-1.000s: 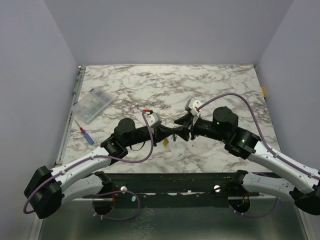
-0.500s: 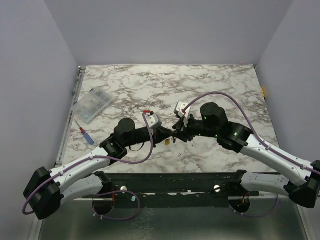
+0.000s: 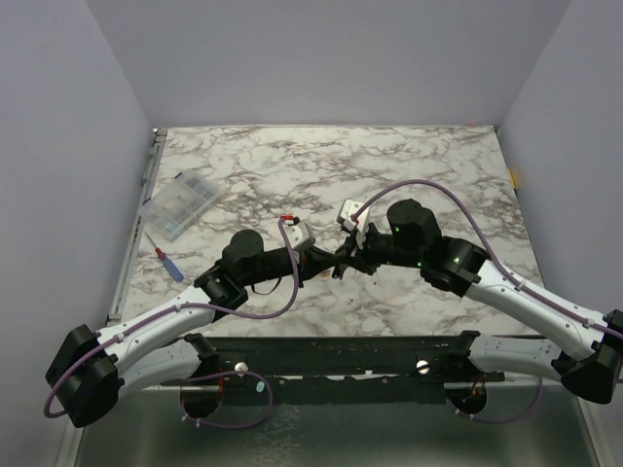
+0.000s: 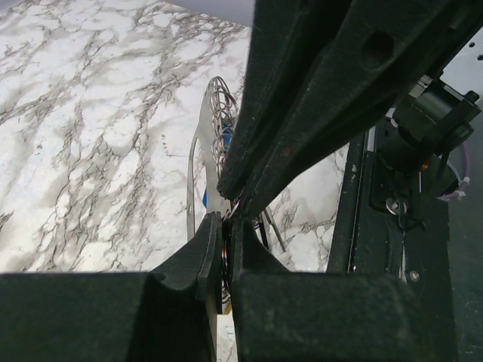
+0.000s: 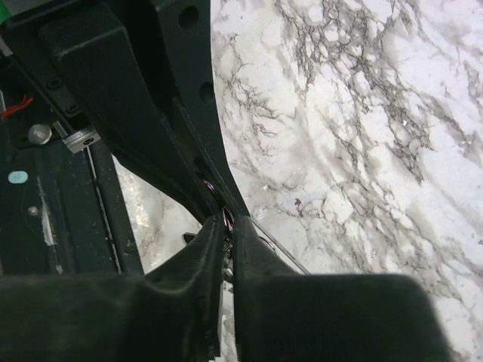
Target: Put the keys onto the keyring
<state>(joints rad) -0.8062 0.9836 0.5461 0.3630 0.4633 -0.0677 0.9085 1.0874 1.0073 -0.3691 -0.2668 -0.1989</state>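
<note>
Both grippers meet tip to tip over the near middle of the marble table (image 3: 419, 165). My left gripper (image 3: 325, 264) is shut on the thin keyring (image 4: 225, 256), seen edge-on between its pads. A silvery key (image 4: 196, 170) with a bit of blue hangs beyond the jaws, and a yellow bit (image 4: 225, 305) shows below them. My right gripper (image 3: 344, 261) is shut on the same iridescent keyring (image 5: 228, 219), with a thin key edge (image 5: 281, 247) beside it. From the top, a small dark bunch of keys (image 3: 334, 275) hangs between the tips.
A clear compartment box (image 3: 180, 205) lies at the left of the table, with a red and blue screwdriver (image 3: 168, 264) nearer the left edge. The black mounting rail (image 3: 341, 352) runs along the near edge. Purple cables (image 3: 428, 187) loop over both arms.
My right arm has lowered and turned a little, its tips staying at the left gripper. The yellow key that hung below the left jaws is now mostly hidden from the top. The left arm has barely moved.
</note>
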